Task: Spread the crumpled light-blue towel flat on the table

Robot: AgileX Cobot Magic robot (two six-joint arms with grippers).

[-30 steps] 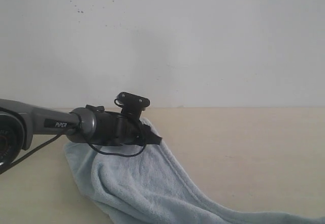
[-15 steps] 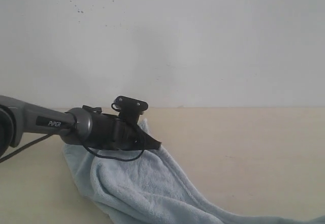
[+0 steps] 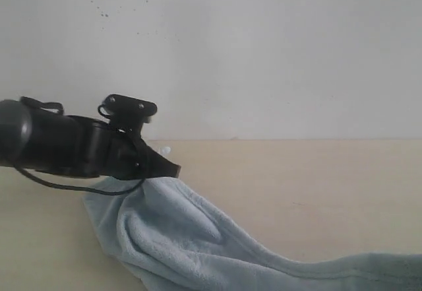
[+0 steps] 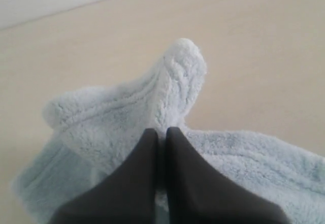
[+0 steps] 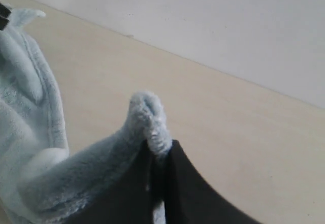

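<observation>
The light-blue towel (image 3: 178, 238) lies bunched across the beige table (image 3: 297, 172), running from the left toward the lower right edge of the exterior view. My left gripper (image 3: 173, 170) is shut on one raised corner of it, and a small bit of the towel (image 3: 163, 150) sticks up beside the tips. In the left wrist view the black jaws (image 4: 161, 131) pinch the fluffy towel (image 4: 127, 112) just below its hemmed corner. My right gripper (image 5: 161, 145) is shut on another corner of the towel (image 5: 144, 115), held up off the table (image 5: 228, 132). It is outside the exterior view.
A plain white wall (image 3: 264, 53) meets the table's far edge. The left arm's dark body (image 3: 59, 146) hangs over the table's left side, with a cable looping under it. Bare tabletop (image 3: 330, 198) shows to the right of the towel.
The left gripper closed on the towel corner, then rose and drew back to the left with it. The towel's right end now shows more fully at the lower right.
</observation>
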